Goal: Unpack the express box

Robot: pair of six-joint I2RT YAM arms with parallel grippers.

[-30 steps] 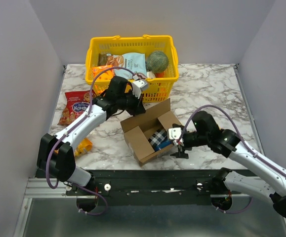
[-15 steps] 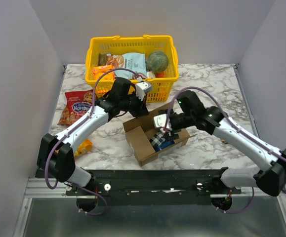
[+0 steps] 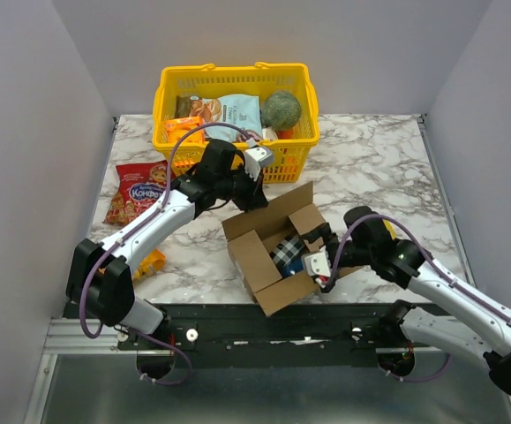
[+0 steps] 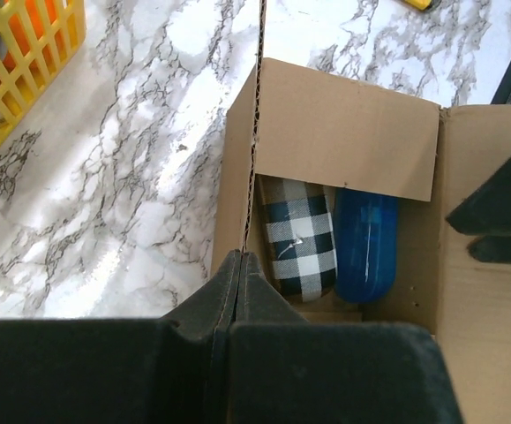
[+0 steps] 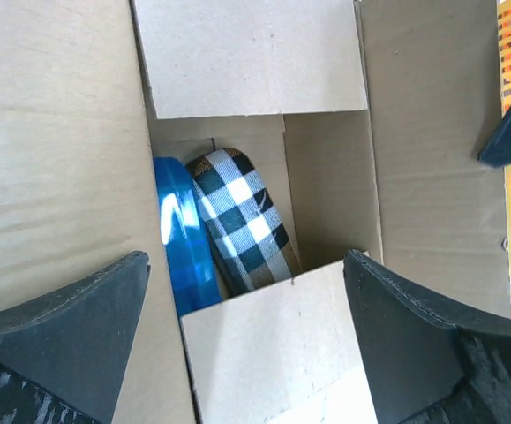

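One flap (image 3: pixel 277 210) of express box (image 3: pixel 253 258) pinched by left end effector (image 4: pixel 242 262); right end effector (image 5: pixel 246 287) spread; basket (image 3: pixel 160 106) behind.

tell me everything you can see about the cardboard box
The express box is a plain brown corrugated cardboard carton, sitting askew on the marble table just nearer than the yellow basket, with its flaps open. Inside, a black-and-white checked item and a blue item lie side by side. The left gripper pinches one flap's edge. The right gripper hangs open above the opening.
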